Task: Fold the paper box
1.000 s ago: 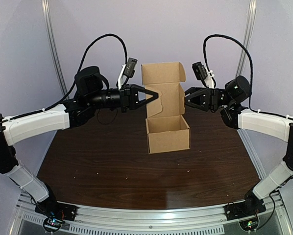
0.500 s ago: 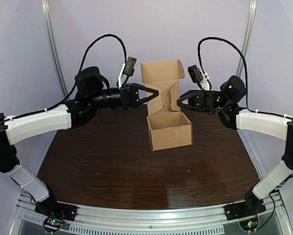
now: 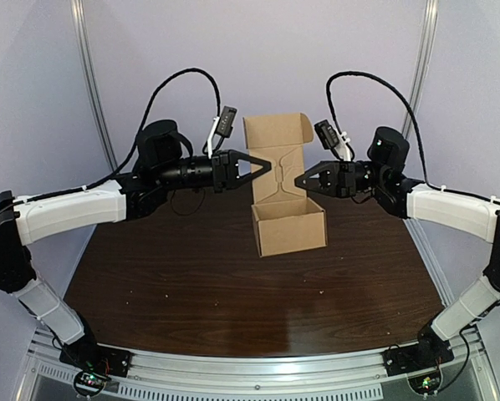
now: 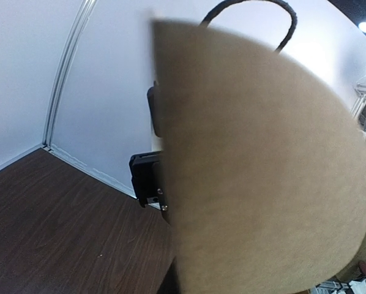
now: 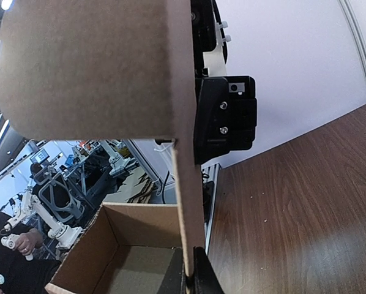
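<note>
The two arms rise from the near edge of the dark wooden worktop [image 3: 191, 284] and curve inward toward the far middle. There the paper box [image 3: 290, 230] is held above the worktop slightly right of centre, its open tray facing up and turned a little to the right. Just beyond the tray, the left end effector [image 3: 262, 167] comes in level from the left with its jaws closed, the tips at the left edge of the box's upright back panel. In the left wrist view a blurred cardboard flap [image 4: 262, 171] fills most of the frame and only a bit of a dark finger shows at the bottom edge. The right end effector [image 3: 300, 180] comes in from the right at about the same height, jaws drawn narrow. In the right wrist view the right side flap [image 5: 91, 67] stands edge-on and its thin edge runs down into the fingers [image 5: 202, 278] at the bottom of the frame, with the tray's hollow below it. Farthest back, the lid [image 3: 275, 132] stands upright above both end effectors against the pale wall [image 3: 317, 50].
</note>
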### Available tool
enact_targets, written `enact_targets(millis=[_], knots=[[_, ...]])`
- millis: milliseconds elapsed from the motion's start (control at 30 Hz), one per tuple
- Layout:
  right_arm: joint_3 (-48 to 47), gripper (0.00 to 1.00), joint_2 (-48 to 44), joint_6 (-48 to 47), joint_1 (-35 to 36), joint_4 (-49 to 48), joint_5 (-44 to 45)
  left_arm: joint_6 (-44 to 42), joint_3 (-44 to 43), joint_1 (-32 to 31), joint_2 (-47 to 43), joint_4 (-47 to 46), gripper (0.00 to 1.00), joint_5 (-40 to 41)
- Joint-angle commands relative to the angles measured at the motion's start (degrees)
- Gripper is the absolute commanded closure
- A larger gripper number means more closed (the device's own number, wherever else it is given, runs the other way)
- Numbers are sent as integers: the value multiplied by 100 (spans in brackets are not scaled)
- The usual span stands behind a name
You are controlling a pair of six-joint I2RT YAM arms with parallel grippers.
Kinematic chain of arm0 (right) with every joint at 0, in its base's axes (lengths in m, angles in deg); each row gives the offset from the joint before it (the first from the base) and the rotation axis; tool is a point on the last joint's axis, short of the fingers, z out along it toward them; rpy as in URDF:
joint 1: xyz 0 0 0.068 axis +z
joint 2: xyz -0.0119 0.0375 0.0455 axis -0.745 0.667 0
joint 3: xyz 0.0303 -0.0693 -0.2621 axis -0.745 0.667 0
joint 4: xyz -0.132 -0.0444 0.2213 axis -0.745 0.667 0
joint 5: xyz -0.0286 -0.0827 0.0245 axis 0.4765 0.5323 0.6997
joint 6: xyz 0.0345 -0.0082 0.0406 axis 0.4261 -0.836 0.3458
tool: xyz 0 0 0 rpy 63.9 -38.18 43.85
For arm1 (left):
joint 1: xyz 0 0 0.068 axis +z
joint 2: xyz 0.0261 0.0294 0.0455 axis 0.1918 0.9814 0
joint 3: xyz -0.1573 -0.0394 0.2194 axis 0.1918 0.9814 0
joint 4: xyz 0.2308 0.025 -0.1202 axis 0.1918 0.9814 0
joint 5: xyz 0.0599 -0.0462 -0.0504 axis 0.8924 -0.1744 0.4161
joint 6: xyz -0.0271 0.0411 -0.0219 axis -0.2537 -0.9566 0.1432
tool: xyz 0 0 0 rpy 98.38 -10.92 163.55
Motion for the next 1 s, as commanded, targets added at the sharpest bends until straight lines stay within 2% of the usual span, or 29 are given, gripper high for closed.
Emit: enact_targets(millis=[0, 67, 100, 133, 200, 300, 367, 433, 567, 733, 967], knots=[[-190, 100, -120, -844, -30, 1257, 86, -673, -115, -51, -91, 759, 84, 427], [-382, 100, -170, -1754, -118, 2666, 117, -1094, -255, -52, -173, 1575, 67, 676], [-548, 100, -179, -2587, -156, 3786, 166, -1358, -379, -50, -217, 2134, 59, 766], [-909, 100, -162, -3639, -168, 5040, 263, -1692, -490, -52, -280, 2724, 53, 889], [-1413, 100, -50, -5983, -157, 7249, 574, -2322, -605, -53, -501, 3748, 32, 1159], [-1704, 100, 178, -7497, -147, 8789, 945, -3082, -550, -52, -976, 4873, 18, 1787], [-1640, 100, 265, -7942, -143, 9117, 1113, -3533, -547, -52, -1292, 5373, 12, 2276], [-1483, 100, 293, -8056, -129, 9014, 1248, -3906, -550, -52, -1447, 5546, 8, 2528], [-1348, 100, 385, -8406, -82, 8927, 1448, -4309, -1133, -52, -1120, 5964, 7, 2662], [-1376, 100, 563, -8723, -51, 9012, 1467, -4870, -1914, -48, -370, 6692, 15, 2378], [-1403, 97, 574, -8612, 195, 8936, 1598, -4512, -2202, -52, 156, 6649, 31, 1400]])
